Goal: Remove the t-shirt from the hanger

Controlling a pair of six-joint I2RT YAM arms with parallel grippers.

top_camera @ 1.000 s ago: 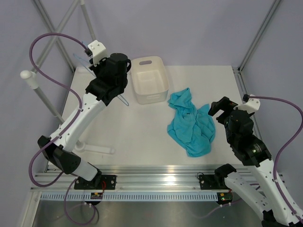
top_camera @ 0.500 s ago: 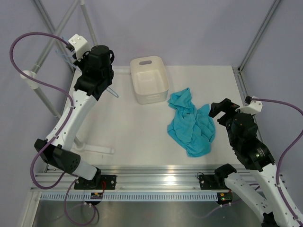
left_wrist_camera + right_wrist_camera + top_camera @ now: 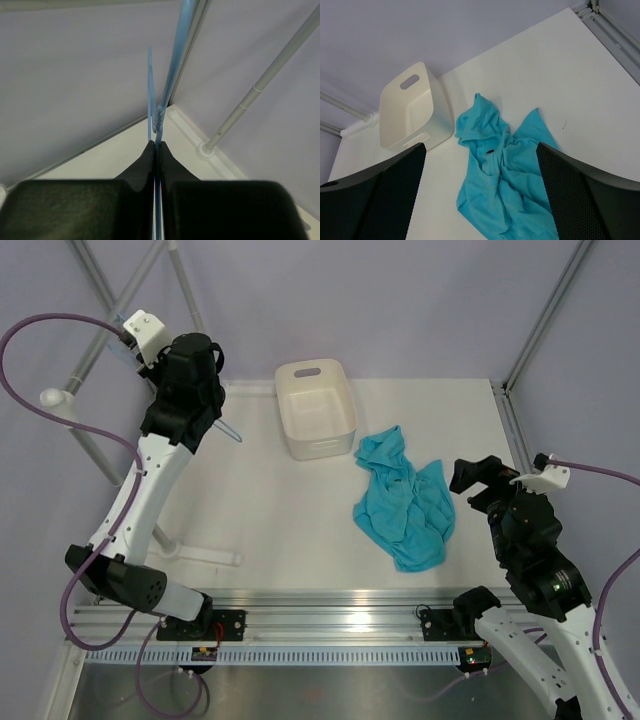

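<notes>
The teal t-shirt (image 3: 405, 502) lies crumpled on the white table, right of centre, free of the hanger. It also shows in the right wrist view (image 3: 515, 185), its dark neck tag facing up. The light-blue wire hanger (image 3: 177, 60) is pinched between my left gripper's (image 3: 156, 145) shut fingers. In the top view, one blue end of the hanger (image 3: 230, 431) sticks out below the left wrist, at the table's far left, near the rack. My right gripper (image 3: 480, 480) is open and empty. It hovers to the right of the shirt, apart from it.
A white tub (image 3: 315, 408) stands at the back centre, just behind the shirt, and shows in the right wrist view (image 3: 410, 112). A grey-white rack pole (image 3: 90, 445) rises at the left, with its foot (image 3: 205, 553) on the table. Frame poles stand at the corners.
My left arm has swung up and to the far left with the hanger, toward the rack pole. My right arm has risen slightly. The shirt has not moved.
</notes>
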